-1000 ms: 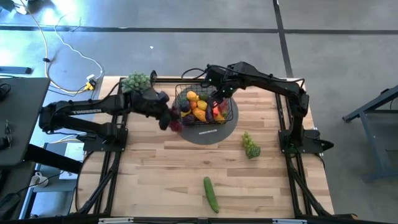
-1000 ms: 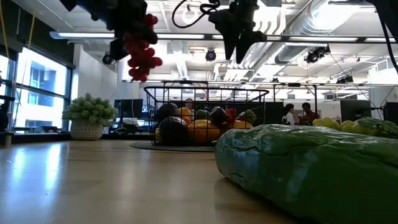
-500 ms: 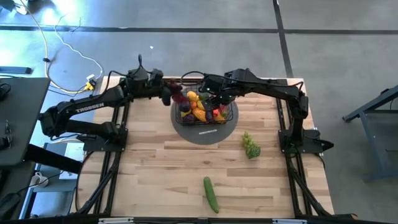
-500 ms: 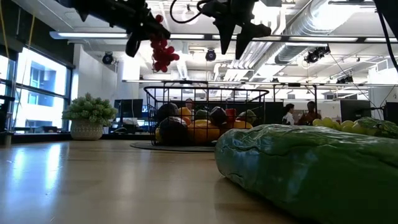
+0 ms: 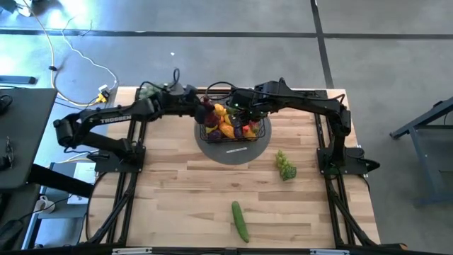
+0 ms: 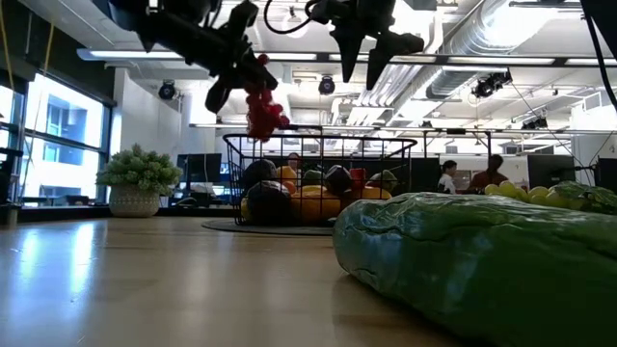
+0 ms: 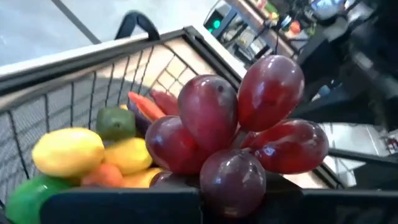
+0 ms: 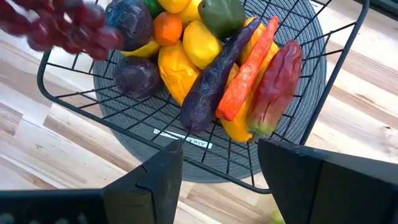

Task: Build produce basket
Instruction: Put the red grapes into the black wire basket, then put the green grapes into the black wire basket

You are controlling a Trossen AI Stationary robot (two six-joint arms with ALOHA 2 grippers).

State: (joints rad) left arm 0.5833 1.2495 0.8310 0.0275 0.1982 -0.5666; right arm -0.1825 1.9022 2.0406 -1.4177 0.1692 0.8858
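Carried rightward since a second ago, the red grapes point(image 5: 206, 109) now hang over the left edge of the basket point(image 5: 257, 132), clamped in the closed left claw point(image 5: 198, 108). Above the basket's middle the right claw point(image 5: 241, 113) hovers with its fingers apart and empty. Inside the basket lie lemons point(image 8: 198, 42), a carrot point(image 8: 247, 71) and an aubergine point(image 8: 212, 79). Nearer on the desk point(image 5: 177, 191) lie green grapes point(image 5: 285, 166) and a cucumber point(image 5: 241, 221).

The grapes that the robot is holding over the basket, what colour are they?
Dark red grapes, clearest in the left wrist view.
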